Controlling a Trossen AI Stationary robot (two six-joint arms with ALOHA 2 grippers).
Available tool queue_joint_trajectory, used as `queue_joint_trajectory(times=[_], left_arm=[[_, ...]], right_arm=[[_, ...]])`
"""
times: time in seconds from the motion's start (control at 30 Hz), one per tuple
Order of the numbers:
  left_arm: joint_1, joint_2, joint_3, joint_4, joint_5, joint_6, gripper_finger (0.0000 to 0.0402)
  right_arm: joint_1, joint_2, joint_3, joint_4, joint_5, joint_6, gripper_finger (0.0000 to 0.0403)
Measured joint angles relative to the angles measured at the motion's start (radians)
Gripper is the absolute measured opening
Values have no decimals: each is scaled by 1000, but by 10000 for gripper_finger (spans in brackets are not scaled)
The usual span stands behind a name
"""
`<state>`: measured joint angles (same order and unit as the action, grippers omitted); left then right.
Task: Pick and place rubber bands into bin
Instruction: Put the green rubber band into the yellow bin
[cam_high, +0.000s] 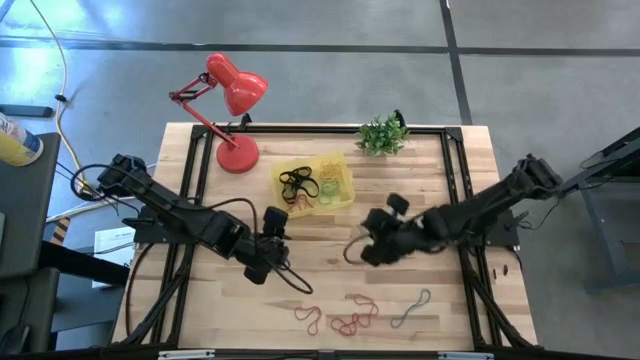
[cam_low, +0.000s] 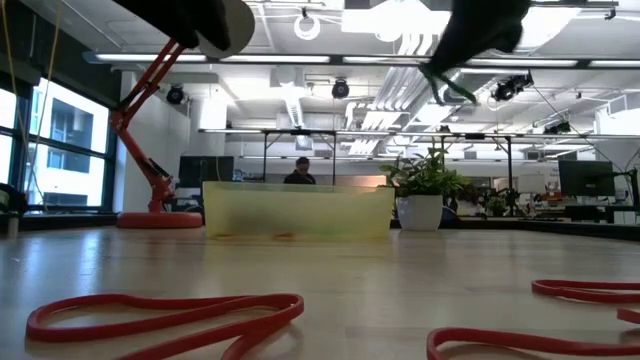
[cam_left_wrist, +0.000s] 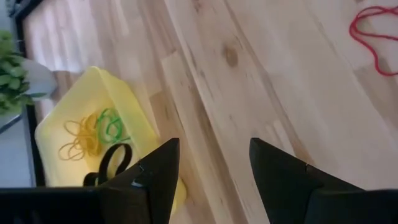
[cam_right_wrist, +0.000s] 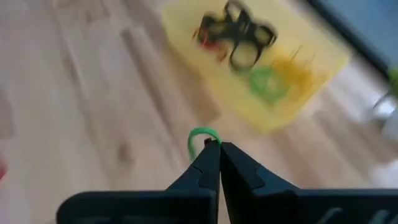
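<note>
Left gripper (cam_high: 262, 262) well above bare wood, lower left of centre in high view, fingers (cam_left_wrist: 158, 177) spread wide in own wrist view, nothing between them. Black loop or cable trailing from it toward lower centre in high view; hard to tell which.

Red desk lamp (cam_high: 232, 105) at upper left of table; in low view only its base and arm at left, head cut off by frame top.

Bin (cam_high: 313, 183) upper centre of table, just right of lamp base. Inside: black rubber bands (cam_high: 297, 184) on its left side, yellow and green ones on its right, too small to count from above. In left wrist view, bin (cam_left_wrist: 134, 109) at lower left, partly hidden behind left finger, with green band (cam_left_wrist: 111, 124), yellow bands and one black loop visible. In low view, bin (cam_low: 297, 210) seen side-on at centre, contents only a blur through wall.

Small potted plant (cam_high: 382, 134) at upper right of bin.

Right gripper (cam_high: 375, 243) right of centre in high view, below and right of bin, well apart from it. In right wrist view, fingers pressed together on green rubber band (cam_right_wrist: 202, 138), only a small arc showing above tips, rest hidden. Bin (cam_right_wrist: 261, 68) beyond it, blurred.

Loose red rubber bands (cam_high: 340, 318) and a grey-green one (cam_high: 411, 308) along lower centre to lower right of table. In low view, red bands (cam_low: 165, 312) in foreground, right-hand ones cut off by frame edge.

Person's head just above bin wall in low view, far behind table.
</note>
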<state>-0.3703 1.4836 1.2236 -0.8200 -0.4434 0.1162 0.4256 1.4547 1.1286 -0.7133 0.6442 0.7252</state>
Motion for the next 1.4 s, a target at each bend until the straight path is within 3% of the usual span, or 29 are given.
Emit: queue_joint_trajectory(times=[0.13, 0.33, 0.7, 0.9, 1.4], left_arm=[[-6, -24, 0, -3, -31, -32, 184], [-11, -44, 0, -26, -48, -83, 184], [-88, -47, 0, -51, -133, -198, 184], [-131, -47, 0, -67, -175, -260, 184], [-154, -47, 0, -100, -205, -323, 184]], right_arm=[[-121, -19, 0, 112, -13, -195, 0], [-323, -8, 1, 295, -170, -436, 0], [-649, 77, 1, 432, -519, -533, 0], [-701, 177, 2, 484, -642, -523, 0], [-701, 387, 2, 544, -702, -424, 1]])
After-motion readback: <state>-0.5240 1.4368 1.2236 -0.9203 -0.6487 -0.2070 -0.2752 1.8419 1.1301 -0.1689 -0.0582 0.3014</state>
